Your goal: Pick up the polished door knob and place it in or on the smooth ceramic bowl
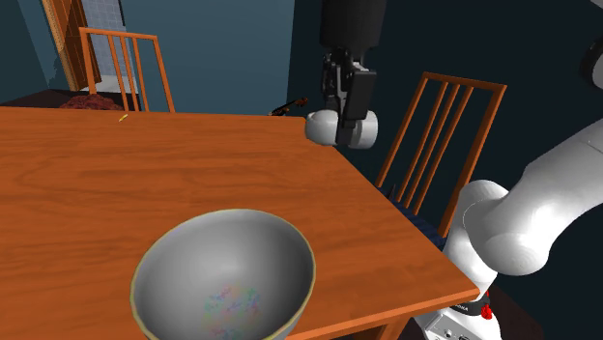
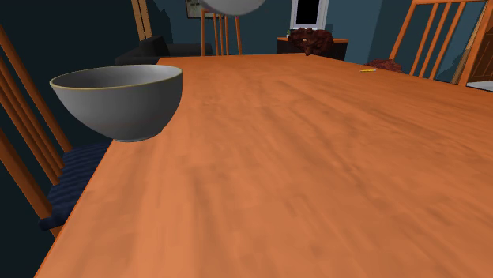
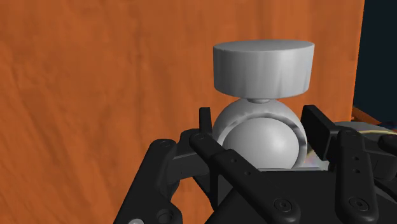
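I see the table [image 1: 116, 174] as the biggest thing here, a broad orange-brown wooden slab with streaky grain and a plain squared edge. The white arm [image 1: 541, 208] is smooth and rounded, bulging at the joints, and it rises on the shoulder view's right of the bowl. A wooden chair [image 1: 440, 145] with thin upright slats stands past the table edge, also on that side of the bowl, and another slatted chair [image 1: 126, 68] stands at the table's far side, well beyond the bowl.

The bowl [image 1: 222, 280] is grey, deep and round, with a thin yellowish rim. Its inside is smooth with a faint rainbow sheen at the bottom. It sits upright on the table.

The end effector [image 1: 341, 124] is matte black and angular. It hangs in the air above the table's edge, well apart from the bowl and higher than its rim. It is closed on the door knob [image 3: 262, 67], with the fingers [image 3: 316, 124] clasping the round part from both sides. The knob is pale grey and smooth, a glossy ball joined by a short neck to a thick flat disc, and it is off the table, apart from the bowl.
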Controlling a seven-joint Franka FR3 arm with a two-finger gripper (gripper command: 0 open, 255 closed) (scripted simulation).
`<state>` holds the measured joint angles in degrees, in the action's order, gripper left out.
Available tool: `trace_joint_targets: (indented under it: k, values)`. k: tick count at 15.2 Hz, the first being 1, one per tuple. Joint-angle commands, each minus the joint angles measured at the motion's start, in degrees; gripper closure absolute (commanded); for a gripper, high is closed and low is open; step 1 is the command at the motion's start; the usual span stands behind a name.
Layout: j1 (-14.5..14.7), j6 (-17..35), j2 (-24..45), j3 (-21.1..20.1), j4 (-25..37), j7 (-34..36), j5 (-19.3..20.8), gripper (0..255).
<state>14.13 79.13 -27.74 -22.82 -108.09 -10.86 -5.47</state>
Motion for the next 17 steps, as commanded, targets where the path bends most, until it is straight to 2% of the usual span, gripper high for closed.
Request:
trace_joint_targets:
  k: [1, 6, 10, 13, 15, 17]
  values:
    - [0.2, 0.6, 2.8, -2.9, 2.2, 3.4, -0.4, 255]
    - [0.5, 0.7, 11.8, -10.0, 10.8, 11.8, 1.1, 255]
    - [1.7, -0.1, 21.2, -16.2, 19.4, 19.5, 4.9, 255]
    - [4.5, -1.8, 30.0, -20.5, 27.4, 26.1, 10.1, 255]
    - [7.8, -3.6, 36.4, -22.6, 33.6, 30.3, 14.4, 255]
    - [7.4, -1.6, 35.3, -22.0, 30.8, 29.9, 13.5, 255]
